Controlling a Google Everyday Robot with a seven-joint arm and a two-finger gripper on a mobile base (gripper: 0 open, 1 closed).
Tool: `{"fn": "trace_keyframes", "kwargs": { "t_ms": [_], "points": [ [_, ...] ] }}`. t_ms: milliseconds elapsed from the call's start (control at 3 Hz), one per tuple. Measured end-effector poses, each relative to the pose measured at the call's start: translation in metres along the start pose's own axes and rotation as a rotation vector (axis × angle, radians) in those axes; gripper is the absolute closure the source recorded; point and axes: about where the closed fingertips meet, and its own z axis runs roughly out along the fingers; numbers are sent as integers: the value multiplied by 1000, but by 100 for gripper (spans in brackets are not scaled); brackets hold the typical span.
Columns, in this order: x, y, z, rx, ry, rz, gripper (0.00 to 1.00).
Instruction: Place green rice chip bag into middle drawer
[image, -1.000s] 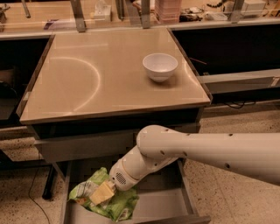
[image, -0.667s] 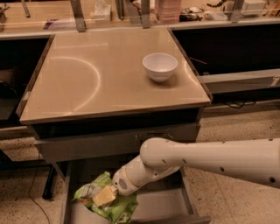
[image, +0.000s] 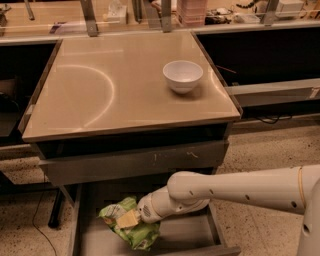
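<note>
Layout as I see it. Bowl (image: 183, 76) on table top (image: 100, 90), right of centre, toward rear. Upper drawer front (image: 135, 162) just below top. Middle drawer (image: 186, 235) pulled out beneath, foremost in view. Chip bag (image: 131, 232) in it, left side. Gripper (image: 137, 216) at bag's right edge, over drawer; arm (image: 240, 190) enters from right.

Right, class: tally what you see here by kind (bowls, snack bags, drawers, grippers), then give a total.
Bowls: 1, the white bowl.
Snack bags: 1, the green rice chip bag in the middle drawer.
Drawers: 2, the middle drawer and the scratched drawer above.
Grippers: 1, the gripper, at the bag.
Total: 5.
</note>
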Motion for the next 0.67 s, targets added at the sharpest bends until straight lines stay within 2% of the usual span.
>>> {"fn": "trace_keyframes", "kwargs": {
  "t_ms": [667],
  "points": [
    [-3,-53,30,17,-28,56,100]
  ]
}}
